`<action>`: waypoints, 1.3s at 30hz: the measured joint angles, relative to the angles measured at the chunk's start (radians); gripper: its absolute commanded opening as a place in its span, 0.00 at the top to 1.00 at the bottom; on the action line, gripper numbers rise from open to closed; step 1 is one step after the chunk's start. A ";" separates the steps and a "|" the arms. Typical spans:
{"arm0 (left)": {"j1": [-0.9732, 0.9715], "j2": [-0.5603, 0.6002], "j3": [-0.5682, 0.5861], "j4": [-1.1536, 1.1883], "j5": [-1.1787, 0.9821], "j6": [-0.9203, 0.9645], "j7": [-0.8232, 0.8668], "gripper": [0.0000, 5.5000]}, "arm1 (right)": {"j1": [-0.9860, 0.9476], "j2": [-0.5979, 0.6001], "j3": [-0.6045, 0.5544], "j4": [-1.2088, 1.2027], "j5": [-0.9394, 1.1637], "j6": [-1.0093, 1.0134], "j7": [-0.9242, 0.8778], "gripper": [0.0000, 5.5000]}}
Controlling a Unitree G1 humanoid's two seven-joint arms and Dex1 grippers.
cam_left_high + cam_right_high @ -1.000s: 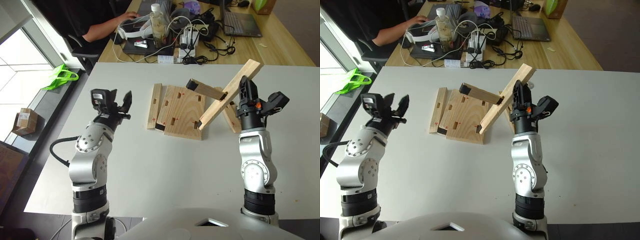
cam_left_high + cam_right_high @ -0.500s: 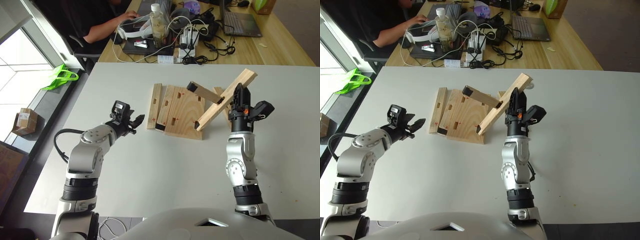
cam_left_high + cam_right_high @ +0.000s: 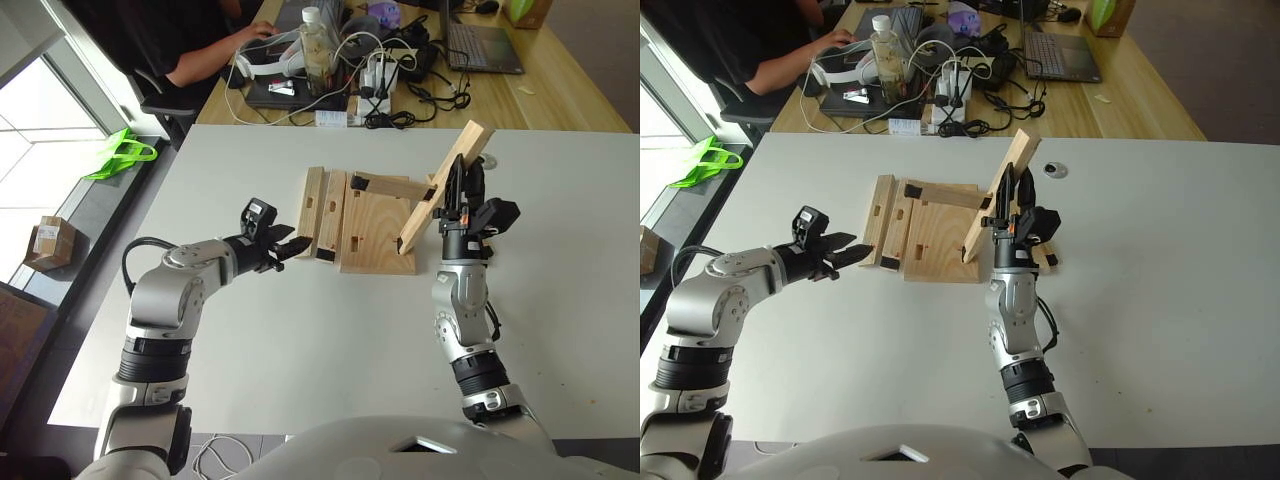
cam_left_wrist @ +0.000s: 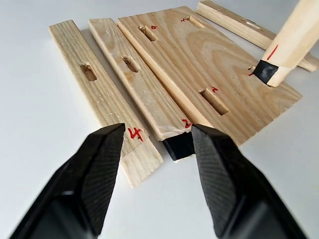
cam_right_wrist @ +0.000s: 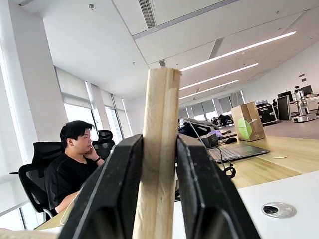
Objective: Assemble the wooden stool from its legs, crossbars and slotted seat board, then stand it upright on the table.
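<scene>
The slotted seat board (image 3: pixel 375 228) lies flat mid-table. Left of it lie two slotted wooden pieces, one marked 4 (image 4: pixel 94 89) and one marked 2 (image 4: pixel 142 97) with a black end. My left gripper (image 3: pixel 287 247) is open, low over the table, its tips just short of the near ends of these two pieces (image 4: pixel 158 134). My right gripper (image 3: pixel 460 192) is shut on a wooden leg (image 5: pixel 158 149). The leg (image 3: pixel 445 185) stands steeply tilted, its black-tipped lower end on the seat board. A crossbar (image 3: pixel 390 186) juts from it to the left. Another wooden piece (image 3: pixel 1042 256) lies beside the right arm.
Behind the white table stands a wooden desk (image 3: pixel 560 90) with laptops, cables and a bottle (image 3: pixel 315 45); a person sits there. A round grommet (image 3: pixel 1053 170) is set in the tabletop at the back. A green bag (image 3: pixel 122 152) lies on the window ledge to the left.
My left gripper dropped and moved right to the ends of the two slotted pieces. My right gripper shifted left and tipped the leg and crossbar more upright over the seat board.
</scene>
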 measured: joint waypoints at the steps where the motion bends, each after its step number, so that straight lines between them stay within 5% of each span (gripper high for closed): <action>1: -0.008 0.003 -0.011 0.000 0.000 0.004 -0.014 0.55 | -0.005 0.000 -0.003 0.018 -0.003 -0.010 -0.011 0.83; 8: -0.077 -0.022 0.015 -0.010 -0.083 0.066 -0.030 0.55 | -0.040 0.006 -0.018 0.088 -0.042 -0.077 -0.048 0.83; 14: -0.146 -0.211 0.167 -0.109 -0.170 0.041 0.170 0.55 | 0.118 -0.007 0.065 -0.016 -0.098 -0.108 -0.004 0.83; 22: -0.120 -0.300 0.245 -0.183 -0.217 -0.003 0.299 0.55 | 0.157 -0.006 0.039 -0.116 -0.052 0.007 0.044 0.83; 35: -0.010 -0.414 0.292 -0.325 -0.278 -0.168 0.437 0.55 | 0.151 -0.056 -0.024 -0.461 0.028 0.332 0.158 0.42; 39: 0.056 -0.330 0.262 -0.319 -0.174 -0.153 0.480 0.55 | 0.053 -0.127 -0.175 -0.622 0.099 0.529 0.095 0.42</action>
